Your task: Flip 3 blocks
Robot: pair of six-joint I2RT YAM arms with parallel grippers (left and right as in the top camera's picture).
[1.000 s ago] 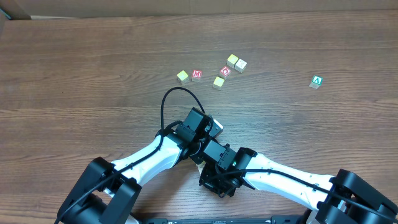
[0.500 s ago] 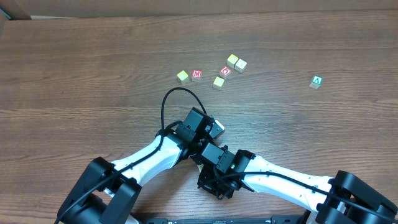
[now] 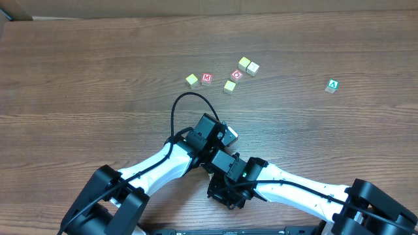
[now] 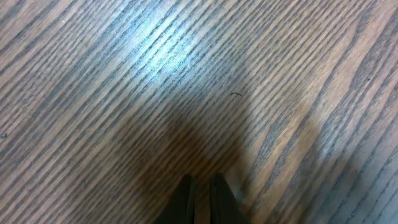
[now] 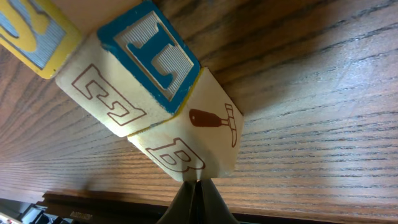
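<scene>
Left hand (image 4: 202, 186) pressed together above the bench (image 4: 124, 74); right hand (image 5: 198, 193) likewise, tips just beside the B block (image 5: 186, 143).

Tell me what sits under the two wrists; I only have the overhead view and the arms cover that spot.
Observer: The right wrist view shows blocks bunched just ahead of the right gripper.
Operator: Which faces show?
Observer: The L block has a raised blue letter; the B block beside it also shows a hammer picture.
Operator: And the left arm?
Observer: The left gripper is shut over bare table.
</scene>
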